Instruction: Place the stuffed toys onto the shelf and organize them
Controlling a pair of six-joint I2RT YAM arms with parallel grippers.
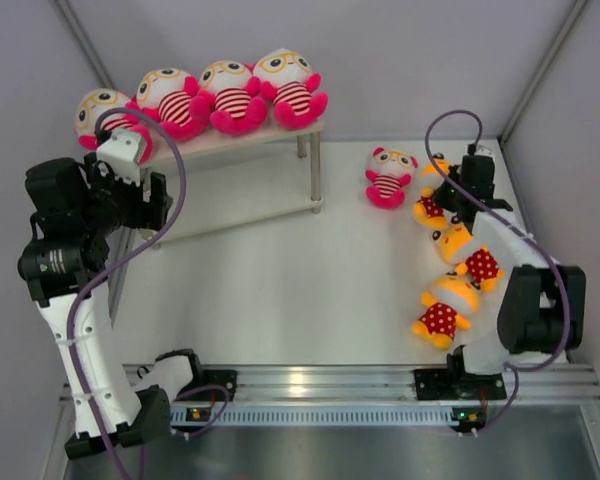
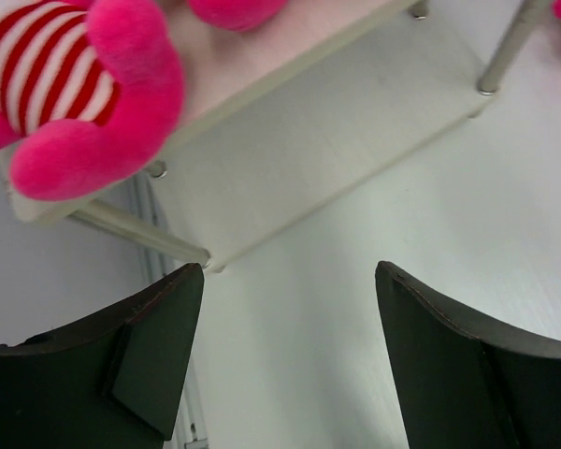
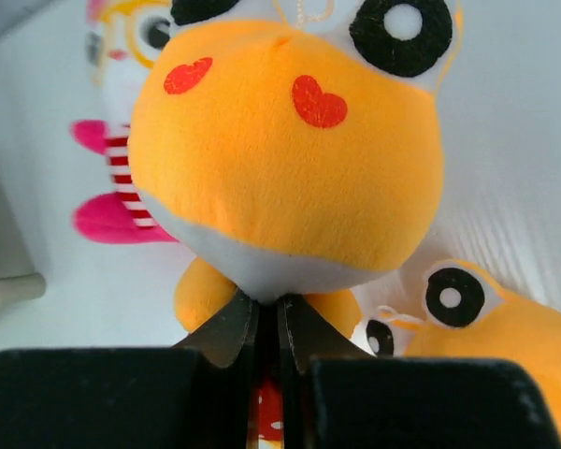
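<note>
Four striped toys are sitting on the shelf, four more are waiting (right gripper is pinching an orange plush, left gripper gaping empty).

The left arm stands up from its base at the near edge, folds at the elbow and holds its wrist high on the left side. The left gripper points forward and down, jaws spread wide with nothing between them. The right arm stretches forward along the right side with its wrist low. The right gripper is pinched tight, fingers almost touching, nipping the orange toy just under its head.
</note>
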